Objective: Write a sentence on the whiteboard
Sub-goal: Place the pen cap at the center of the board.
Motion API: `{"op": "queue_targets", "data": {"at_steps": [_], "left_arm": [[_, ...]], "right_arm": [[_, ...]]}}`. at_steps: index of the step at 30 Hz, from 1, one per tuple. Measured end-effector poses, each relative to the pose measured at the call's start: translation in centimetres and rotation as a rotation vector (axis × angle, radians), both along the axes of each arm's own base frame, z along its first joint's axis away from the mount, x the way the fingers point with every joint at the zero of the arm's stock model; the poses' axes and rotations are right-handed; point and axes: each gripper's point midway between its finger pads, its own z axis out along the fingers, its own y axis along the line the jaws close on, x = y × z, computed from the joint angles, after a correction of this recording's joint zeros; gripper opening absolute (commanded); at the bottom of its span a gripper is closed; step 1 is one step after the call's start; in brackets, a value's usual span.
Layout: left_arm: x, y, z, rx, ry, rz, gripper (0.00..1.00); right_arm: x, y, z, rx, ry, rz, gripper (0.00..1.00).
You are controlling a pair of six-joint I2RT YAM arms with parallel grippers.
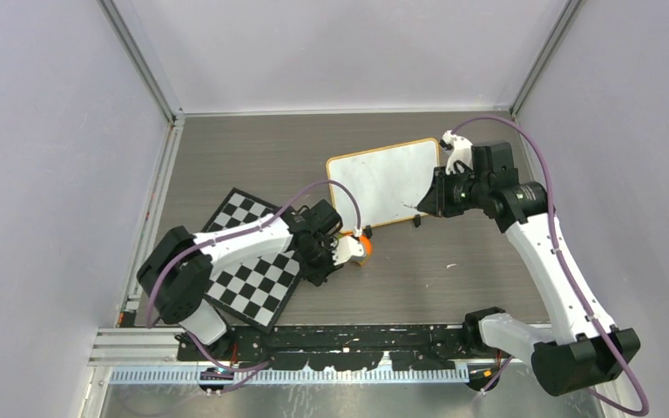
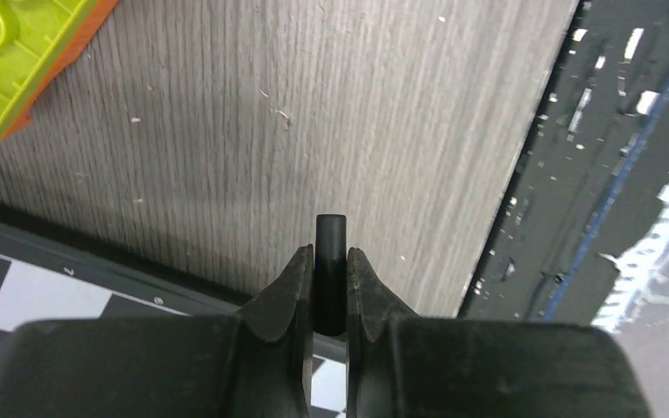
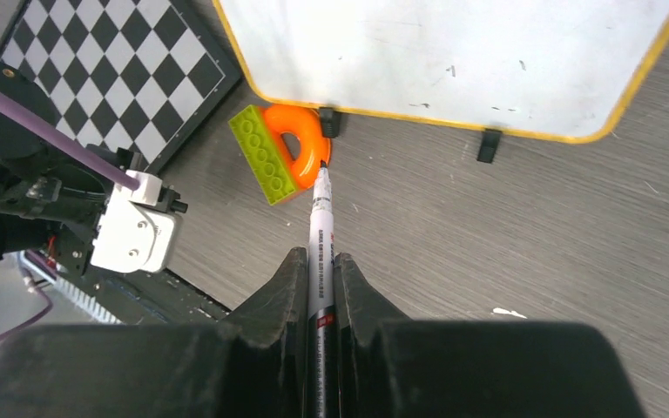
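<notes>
The whiteboard [image 1: 381, 181] [image 3: 453, 52] lies mid-table, its wood-framed face blank except for faint specks; the sentence does not show. My right gripper [image 1: 425, 202] [image 3: 320, 261] is shut on a white marker [image 3: 320, 231]. The marker's bare dark tip points out ahead, just short of the board's lower edge. In the right wrist view the tip lines up with the orange piece. My left gripper [image 1: 322, 261] [image 2: 331, 254] hangs over the table beside the chequered board. It is shut on a short black cap [image 2: 331, 235] that stands between its fingers.
A black-and-white chequered board [image 1: 253, 257] [image 3: 122, 61] [image 2: 17, 296] lies left of centre under the left arm. A green brick on an orange piece [image 3: 279, 161] [image 1: 363, 248] [image 2: 9, 61] sits by the whiteboard's near left foot. A black rail [image 1: 340, 338] [image 2: 592, 174] runs along the near edge.
</notes>
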Motion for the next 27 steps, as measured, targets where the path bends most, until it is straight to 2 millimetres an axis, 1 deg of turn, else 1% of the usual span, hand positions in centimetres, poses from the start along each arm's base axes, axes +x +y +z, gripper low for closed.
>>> {"op": "queue_targets", "data": {"at_steps": [2,7,10,12,14,21,23,25,27], "left_arm": [[0.2,-0.4,-1.0,0.013,-0.028,-0.014,0.05],[0.8,-1.2,-3.0,0.043,-0.078,-0.036,0.08],[0.9,-1.5,-3.8,0.065,-0.104,-0.052,0.14],[1.1,-1.8,-3.8,0.063,-0.123,-0.055,0.2],[1.2,-1.8,-3.9,0.067,-0.135,-0.056,0.23],[0.9,-1.6,-3.7,0.079,-0.135,-0.058,0.4],[0.6,-1.3,-3.3,0.082,-0.124,-0.058,0.43],[0.2,-1.1,-2.3,0.073,-0.119,-0.059,0.47],[0.0,-1.2,-0.9,0.05,-0.122,-0.058,0.52]], "right_arm": [[-0.3,-0.7,0.0,-0.009,-0.015,-0.027,0.0],[-0.2,-2.0,1.6,-0.017,-0.105,-0.065,0.0],[0.1,-2.2,1.7,-0.02,-0.117,-0.077,0.0],[0.2,-2.2,1.2,-0.022,-0.109,-0.079,0.0],[0.0,-2.3,0.8,-0.025,-0.096,-0.079,0.0],[0.0,-2.3,0.6,-0.026,-0.092,-0.077,0.0],[-0.1,-2.3,0.6,-0.026,-0.091,-0.075,0.0],[-0.2,-2.3,0.6,-0.025,-0.088,-0.071,0.0],[-0.4,-2.3,0.5,-0.028,-0.077,-0.066,0.0]]}}
